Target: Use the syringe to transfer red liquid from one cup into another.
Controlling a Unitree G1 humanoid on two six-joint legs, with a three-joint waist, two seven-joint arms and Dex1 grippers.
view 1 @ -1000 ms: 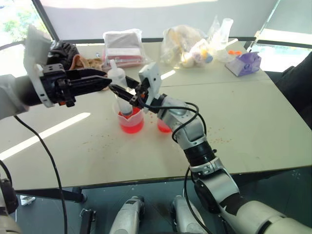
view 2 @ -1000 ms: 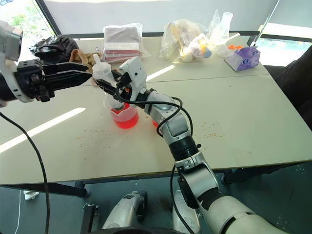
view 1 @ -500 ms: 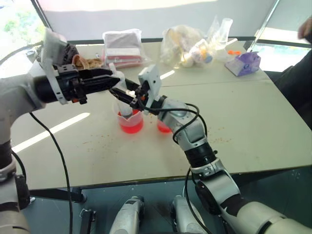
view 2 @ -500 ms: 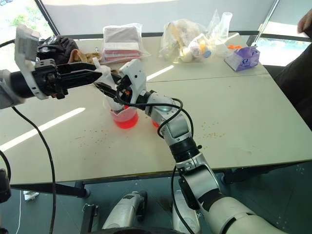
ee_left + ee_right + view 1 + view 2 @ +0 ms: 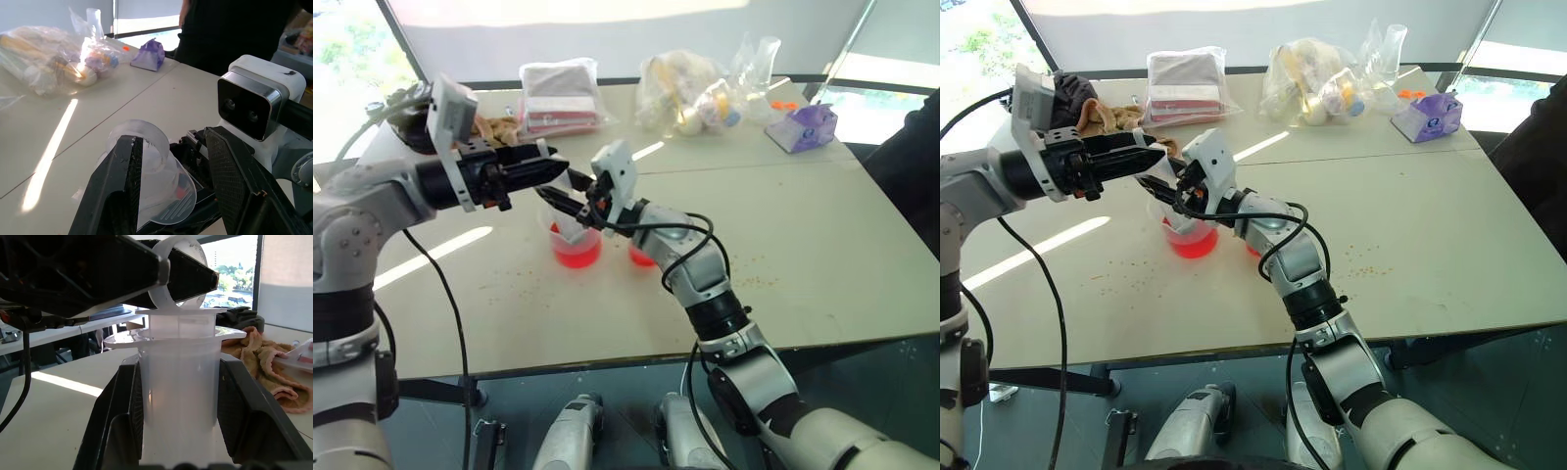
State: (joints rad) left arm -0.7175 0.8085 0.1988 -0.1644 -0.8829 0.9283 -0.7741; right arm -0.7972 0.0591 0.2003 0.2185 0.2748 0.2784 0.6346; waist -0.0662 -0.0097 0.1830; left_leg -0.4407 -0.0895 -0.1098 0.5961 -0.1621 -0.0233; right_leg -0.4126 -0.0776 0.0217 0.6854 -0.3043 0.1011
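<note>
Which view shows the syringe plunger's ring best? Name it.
Right wrist view: the plunger ring sits close up between the left tool's fingers. Left wrist view shows it from above; the eye views show it small, half hidden.

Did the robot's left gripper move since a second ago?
Yes. The left gripper has come toward the big clear plastic syringe held over the spouted clear beaker, and now reaches the white plunger's ring.

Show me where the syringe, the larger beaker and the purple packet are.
syringe [image 5: 178, 377], right wrist view, on its clear barrel.
larger beaker [image 5: 576, 253], left eye view, on its red-filled wall.
purple packet [image 5: 807, 128], left eye view, on its front face.
</note>
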